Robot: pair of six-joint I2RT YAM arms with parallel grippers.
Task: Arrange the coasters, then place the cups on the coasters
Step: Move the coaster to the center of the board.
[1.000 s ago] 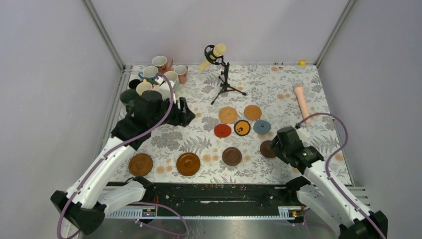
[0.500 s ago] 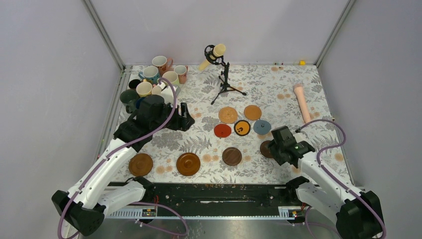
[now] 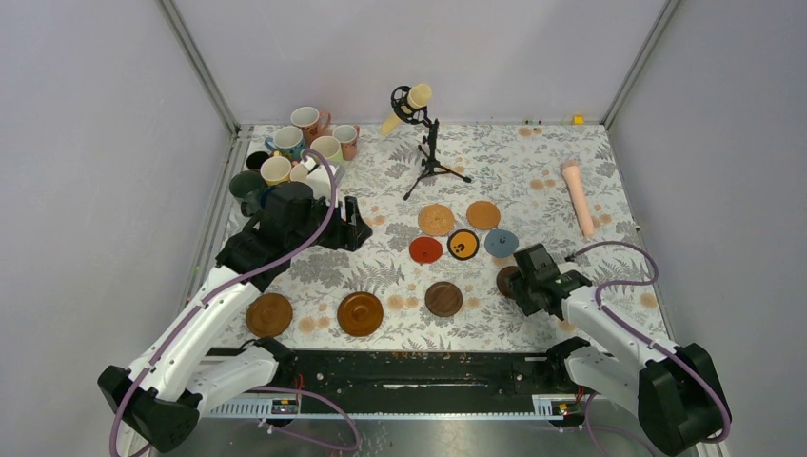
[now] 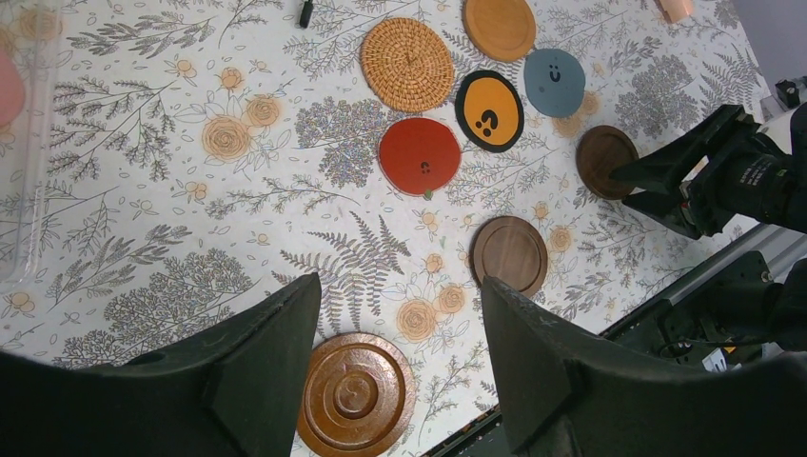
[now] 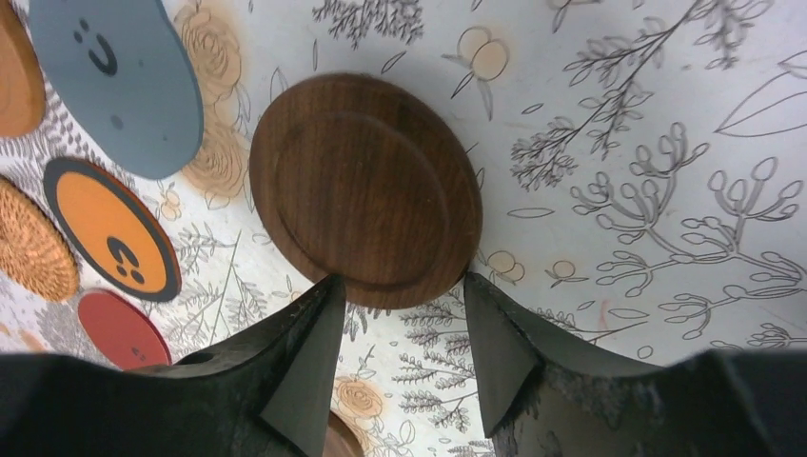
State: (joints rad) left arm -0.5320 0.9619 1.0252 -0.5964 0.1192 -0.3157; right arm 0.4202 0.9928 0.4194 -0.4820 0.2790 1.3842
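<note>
Right wrist shows me the dark wooden coaster [image 5: 366, 186] at the right of the table [image 3: 552, 152], my right gripper [image 5: 402, 286] spread and empty at its near rim; my left gripper [image 4: 400, 284] hangs parted near the mugs [image 3: 290, 157].

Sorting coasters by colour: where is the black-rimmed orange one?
Top view, right of centre: the orange coaster lies between the red coaster and the grey-blue coaster.
</note>
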